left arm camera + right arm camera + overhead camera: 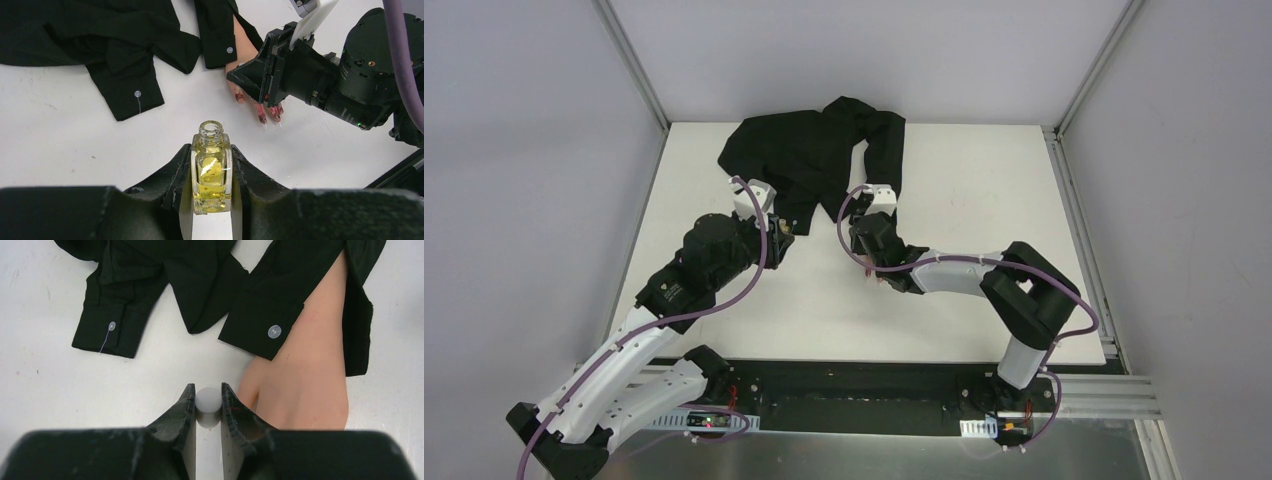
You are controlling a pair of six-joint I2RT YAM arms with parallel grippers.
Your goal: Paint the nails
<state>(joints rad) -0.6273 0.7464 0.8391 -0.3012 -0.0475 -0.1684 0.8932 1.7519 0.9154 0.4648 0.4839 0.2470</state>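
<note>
Table point(984, 180) white, walls point(524, 120) grey; black shirt point(814, 150) at far edge. L gripper point(211, 162) clamps bottle point(211, 177); R gripper point(207, 392) clamps white cap point(208, 401).

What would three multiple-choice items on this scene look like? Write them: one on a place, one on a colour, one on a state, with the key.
1. Where is the polish bottle?
A. Between the left hand's fingers.
B. In a box.
C. On a shelf.

2. What colour is its liquid?
A. Blue.
B. Red.
C. Yellow.

3. How is the right hand?
A. Wide open and empty.
B. Shut on a white cap.
C. Shut on a sponge.

Key:
1 A, the left wrist view shows both fingers pressed against the bottle's sides.
2 C, yellow fluid shows through the clear glass.
3 B, the right wrist view shows its fingers clamping the round white cap.
</note>
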